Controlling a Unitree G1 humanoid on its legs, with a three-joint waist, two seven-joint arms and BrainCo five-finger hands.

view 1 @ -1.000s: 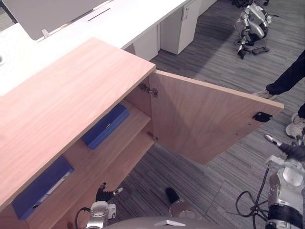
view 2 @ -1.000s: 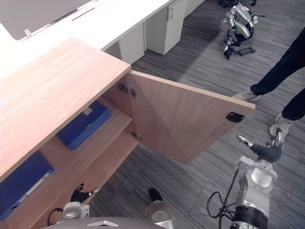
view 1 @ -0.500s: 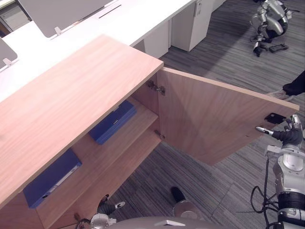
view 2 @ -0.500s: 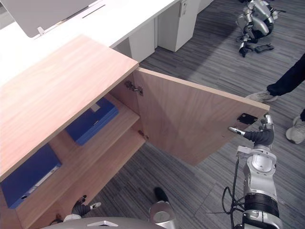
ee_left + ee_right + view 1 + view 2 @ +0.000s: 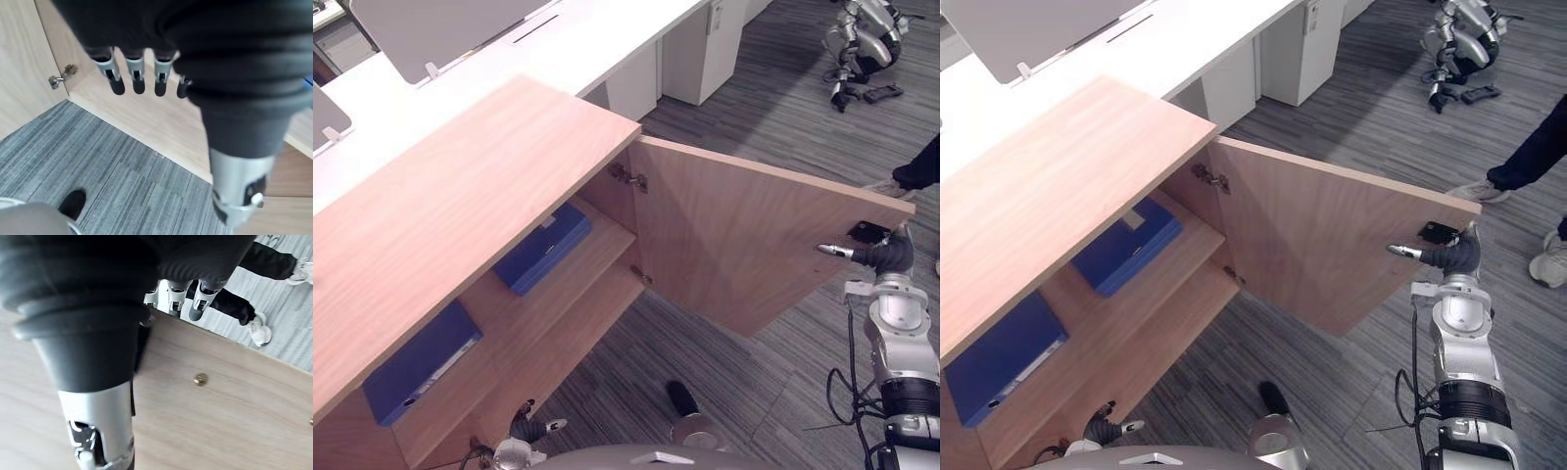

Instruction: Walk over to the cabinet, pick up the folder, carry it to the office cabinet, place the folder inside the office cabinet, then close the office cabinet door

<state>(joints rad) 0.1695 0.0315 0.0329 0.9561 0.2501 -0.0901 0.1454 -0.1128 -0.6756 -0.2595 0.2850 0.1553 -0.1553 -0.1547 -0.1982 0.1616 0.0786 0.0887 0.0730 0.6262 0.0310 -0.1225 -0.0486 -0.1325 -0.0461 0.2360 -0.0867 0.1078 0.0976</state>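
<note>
The wooden office cabinet (image 5: pixel 460 206) stands with its door (image 5: pixel 744 245) swung wide open. A blue folder (image 5: pixel 543 249) lies flat on the upper shelf near the hinge side, and a second blue folder (image 5: pixel 421 362) lies further left on the same shelf. My right hand (image 5: pixel 891 257) is at the door's outer edge beside the black latch (image 5: pixel 869 232). Its fingers (image 5: pixel 198 303) reach straight past the edge and its thumb (image 5: pixel 98 431) lies along the door's inner face (image 5: pixel 220 396). My left hand (image 5: pixel 530 426) hangs open and holds nothing, low by the cabinet's bottom board (image 5: pixel 161 127).
A long white desk (image 5: pixel 558 39) runs behind the cabinet. A person's dark trouser leg (image 5: pixel 920 166) and shoe (image 5: pixel 891 188) stand just beyond the door. Another robot (image 5: pixel 862 29) lies on the grey carpet at the far right. Open carpet (image 5: pixel 724 382) lies below the door.
My right hand has moved across to the door's outer edge by the latch. The camera has shifted. The folders have not moved.
</note>
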